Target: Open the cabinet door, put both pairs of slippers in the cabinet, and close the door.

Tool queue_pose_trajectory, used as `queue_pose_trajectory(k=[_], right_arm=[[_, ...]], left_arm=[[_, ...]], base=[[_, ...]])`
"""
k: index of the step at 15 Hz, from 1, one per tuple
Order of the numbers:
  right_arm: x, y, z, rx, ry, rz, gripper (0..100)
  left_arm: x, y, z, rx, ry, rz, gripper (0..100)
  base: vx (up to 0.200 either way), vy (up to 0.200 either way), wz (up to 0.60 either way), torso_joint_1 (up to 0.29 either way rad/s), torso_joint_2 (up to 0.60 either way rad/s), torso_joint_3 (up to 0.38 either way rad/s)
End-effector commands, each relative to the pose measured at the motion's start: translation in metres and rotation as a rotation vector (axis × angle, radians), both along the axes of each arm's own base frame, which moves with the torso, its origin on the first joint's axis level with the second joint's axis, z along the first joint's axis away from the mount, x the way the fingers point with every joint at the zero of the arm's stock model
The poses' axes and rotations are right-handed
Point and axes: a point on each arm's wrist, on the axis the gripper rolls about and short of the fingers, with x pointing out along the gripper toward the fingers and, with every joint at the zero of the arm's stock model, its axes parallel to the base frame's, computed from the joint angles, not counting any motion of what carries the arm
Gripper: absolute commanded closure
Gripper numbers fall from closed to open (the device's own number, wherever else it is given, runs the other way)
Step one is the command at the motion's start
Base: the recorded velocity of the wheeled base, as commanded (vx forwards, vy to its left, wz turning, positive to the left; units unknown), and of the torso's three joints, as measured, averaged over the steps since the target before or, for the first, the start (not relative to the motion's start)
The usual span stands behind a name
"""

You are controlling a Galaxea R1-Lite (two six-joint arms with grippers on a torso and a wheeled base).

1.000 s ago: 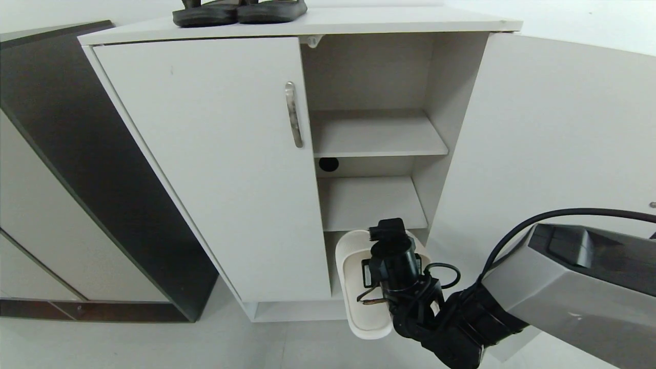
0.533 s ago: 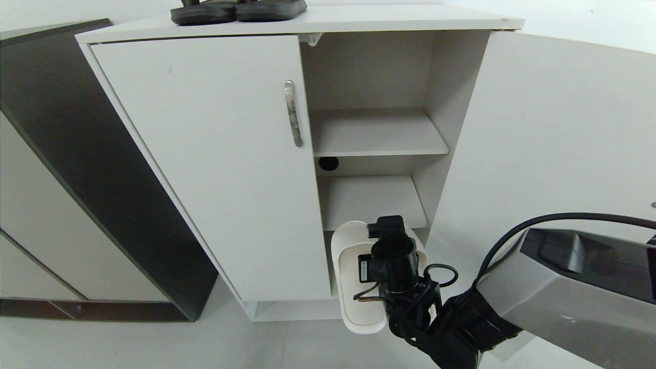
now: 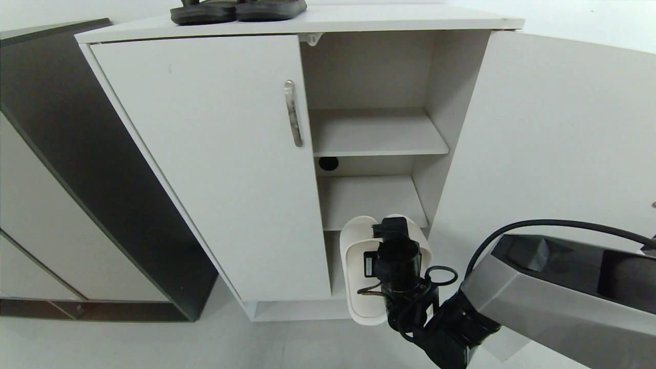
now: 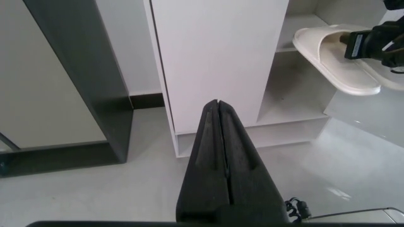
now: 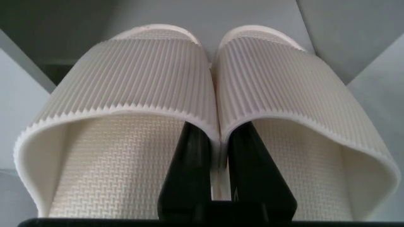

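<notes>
A pair of white slippers (image 3: 359,277) hangs side by side at the mouth of the cabinet's bottom compartment, toes pointing at the lower shelf's front edge. My right gripper (image 3: 390,231) is shut on the white slippers (image 5: 126,82), its black fingers (image 5: 189,164) pinching the two inner strap walls together. A pair of black slippers (image 3: 238,10) lies on the cabinet top. The cabinet's right door (image 3: 538,128) stands wide open; the left door (image 3: 205,154) is closed. My left gripper (image 4: 216,107) is shut on nothing, low over the floor in front of the cabinet, with the white slippers (image 4: 334,53) farther off.
A dark tall panel (image 3: 77,154) leans beside the cabinet on the left. The upper shelf (image 3: 374,133) is bare, with a round hole (image 3: 328,164) in the back wall under it. Pale floor (image 3: 154,343) spreads before the cabinet.
My right gripper has carried the white slippers a little forward, toes nearer the lower shelf. The head view shifted slightly.
</notes>
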Motion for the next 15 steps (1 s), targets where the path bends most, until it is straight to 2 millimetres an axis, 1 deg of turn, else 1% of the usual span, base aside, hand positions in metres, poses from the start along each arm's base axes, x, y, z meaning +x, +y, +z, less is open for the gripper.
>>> queue_pose_trajectory(k=[1,2,6,11,12,15], right_arm=[[0.001,-0.001,-0.004,-0.007,0.007,-0.002,100],[0.002,-0.001,-0.006,-0.009,0.010,-0.004,100],[0.005,-0.003,-0.010,-0.018,0.016,-0.013,100],[0.010,-0.006,-0.006,0.006,-0.001,-0.024,100],[0.010,-0.007,-0.005,0.024,-0.018,-0.024,100],[0.014,-0.005,-0.015,0.008,-0.012,-0.020,100]], left_arm=[[0.000,0.000,0.000,-0.002,0.002,0.000,100],[0.000,0.000,0.000,-0.002,0.002,0.000,100],[0.000,0.000,0.000,0.000,0.002,0.000,100],[0.000,0.000,0.000,-0.002,0.002,0.000,100],[0.000,0.000,0.000,-0.002,0.002,0.000,100],[0.000,0.000,0.000,-0.002,0.002,0.000,100]], base=[[0.000,0.000,0.00,0.000,0.00,0.000],[0.000,0.000,0.00,0.000,0.00,0.000],[0.200,0.000,0.00,-0.001,0.00,0.002],[0.200,0.000,0.00,0.003,0.00,0.001],[0.000,0.000,0.00,0.000,0.00,0.000],[0.000,0.000,0.00,0.000,0.00,0.000]])
